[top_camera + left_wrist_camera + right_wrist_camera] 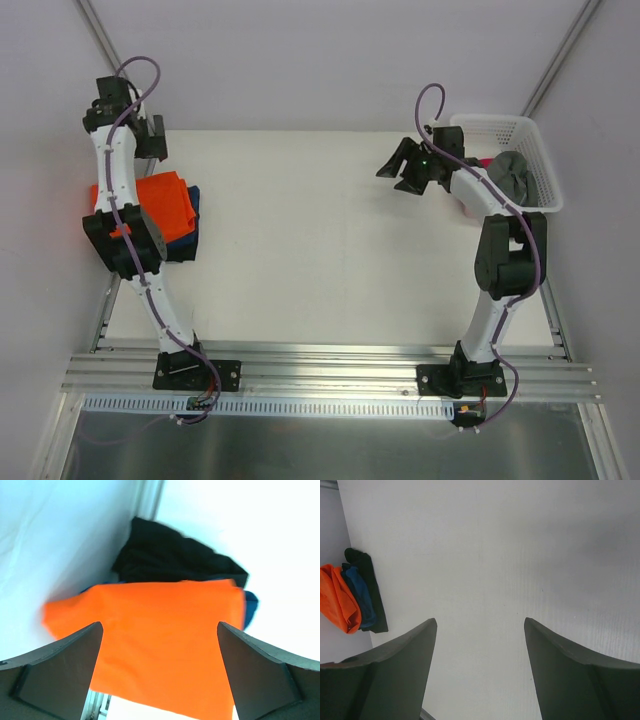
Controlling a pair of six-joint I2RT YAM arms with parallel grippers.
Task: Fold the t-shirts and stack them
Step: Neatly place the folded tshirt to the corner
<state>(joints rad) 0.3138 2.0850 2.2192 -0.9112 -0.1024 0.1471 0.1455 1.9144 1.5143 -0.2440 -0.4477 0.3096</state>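
Note:
A folded bright orange t-shirt [165, 205] lies on top of a stack at the table's left edge, with a dark blue t-shirt [193, 218] showing under it. The left wrist view looks down on the orange t-shirt [165, 640], with a black t-shirt [170, 555] beyond it and a blue edge [250, 607] beside it. My left gripper [152, 143] [160, 625] hangs open above the stack, holding nothing. My right gripper [398, 172] [480, 622] is open over bare table, left of the basket. A grey t-shirt [510, 175] and a bit of pink t-shirt [485, 162] lie in the basket.
The white lattice basket [540, 150] stands at the table's back right corner, close behind the right arm. The right wrist view shows the stack far off at the left: orange [340, 602], blue [359, 592] and black [372, 600]. Aluminium rails [330, 365] run along the near edge.

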